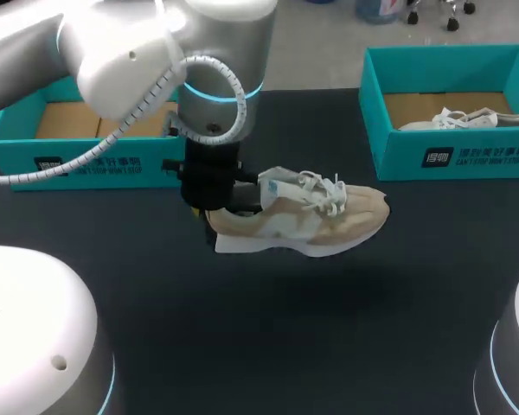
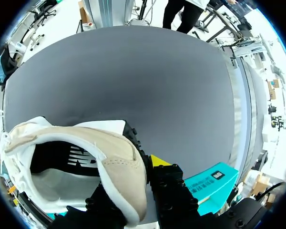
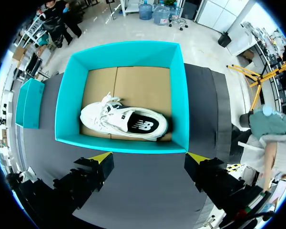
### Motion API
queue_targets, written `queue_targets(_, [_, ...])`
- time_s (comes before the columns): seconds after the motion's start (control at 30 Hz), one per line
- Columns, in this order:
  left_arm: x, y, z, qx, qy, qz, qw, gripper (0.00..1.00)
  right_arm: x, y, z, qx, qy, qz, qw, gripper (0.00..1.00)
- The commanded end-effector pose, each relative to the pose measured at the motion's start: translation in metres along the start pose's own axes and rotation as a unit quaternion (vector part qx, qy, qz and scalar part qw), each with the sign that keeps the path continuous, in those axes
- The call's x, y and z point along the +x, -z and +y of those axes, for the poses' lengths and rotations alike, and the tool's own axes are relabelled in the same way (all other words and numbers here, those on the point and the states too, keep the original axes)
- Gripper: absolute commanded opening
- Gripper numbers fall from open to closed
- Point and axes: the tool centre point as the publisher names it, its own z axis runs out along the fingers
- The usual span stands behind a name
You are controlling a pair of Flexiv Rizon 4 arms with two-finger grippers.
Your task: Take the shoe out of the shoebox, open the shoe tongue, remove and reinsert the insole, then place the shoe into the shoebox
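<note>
Left claw [image 2: 133,188] pinches shoe [image 1: 303,216] by heel collar over mid-table [image 1: 268,328], long axis crosswise, toe pointing toward right arm; right claw [image 3: 148,164] gapes wide, empty, above box [image 3: 121,145] holding white shoe [image 3: 124,121].

Near table [image 1: 268,346] lies open; shoe [image 1: 311,220] and right shoebox [image 1: 402,164] stand beyond.

- Shoe [image 1: 303,220]: beige and white, white laces. Upright, sole down, toe pointing right. Mid-table, in front of and between two boxes.
- Left box [image 1: 17,147]: teal, open-topped, brown cardboard floor.
- Right box [image 1: 450,156]: teal, open-topped. White shoe [image 1: 467,119] lies inside on the cardboard.
</note>
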Motion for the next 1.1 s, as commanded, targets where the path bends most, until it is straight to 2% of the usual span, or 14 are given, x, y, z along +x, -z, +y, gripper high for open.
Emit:
queue_targets(0.03, [-0.001, -0.041, 0.001, 0.007, 0.002, 0.0, 1.0, 0.0, 0.0, 0.0, 0.001, 0.001, 0.0, 0.0, 1.0, 1.0])
queue_targets(0.07, [-0.001, -0.048, 0.002, 0.011, 0.002, -0.007, 1.0, 0.0, 0.0, 0.0, 0.001, 0.001, 0.0, 0.0, 1.0, 1.0])
queue_targets(0.17, [-0.002, -0.07, 0.001, 0.011, 0.0, 0.02, 1.0, 0.0, 0.0, 0.0, 0.001, 0.001, 0.0, 0.0, 1.0, 1.0])
queue_targets(0.23, [-0.003, -0.082, 0.002, 0.017, -0.002, 0.008, 1.0, 0.0, 0.0, 0.0, 0.001, 0.001, 0.0, 0.0, 1.0, 1.0])
queue_targets(0.43, [-0.008, -0.108, -0.002, 0.021, -0.008, 0.019, 1.0, 0.0, 0.0, 0.0, 0.001, 0.001, 0.0, 0.0, 1.0, 1.0])
queue_targets(0.73, [-0.01, -0.133, -0.004, 0.021, 0.003, 0.027, 0.999, 0.0, 0.0, 0.0, 0.001, 0.001, 0.0, 0.0, 1.0, 1.0])
queue_targets(0.97, [-0.011, -0.139, -0.007, 0.026, 0.013, 0.03, 0.999, 0.0, 0.0, 0.0, 0.001, 0.001, 0.0, 0.0, 1.0, 1.0])
queue_targets(1.0, [-0.011, -0.139, -0.008, 0.027, 0.014, 0.028, 0.999, 0.4, 0.0, 0.0, 0.001, 0.001, 0.0, 0.0, 1.0, 1.0])
queue_targets(1.03, [-0.012, -0.138, -0.01, 0.028, 0.015, 0.027, 0.999, 0.65, 0.0, 0.0, 0.001, 0.001, 0.0, 0.0, 1.0, 1.0])
queue_targets(1.07, [-0.012, -0.137, -0.011, 0.03, 0.017, 0.023, 0.999, 0.97, 0.0, 0.0, 0.001, 0.001, 0.0, 0.0, 1.0, 1.0])
queue_targets(1.1, [-0.012, -0.135, -0.012, 0.033, 0.019, 0.017, 0.999, 1.0, 0.0, 0.0, 0.001, 0.001, 0.0, 0.0, 1.0, 1.0])
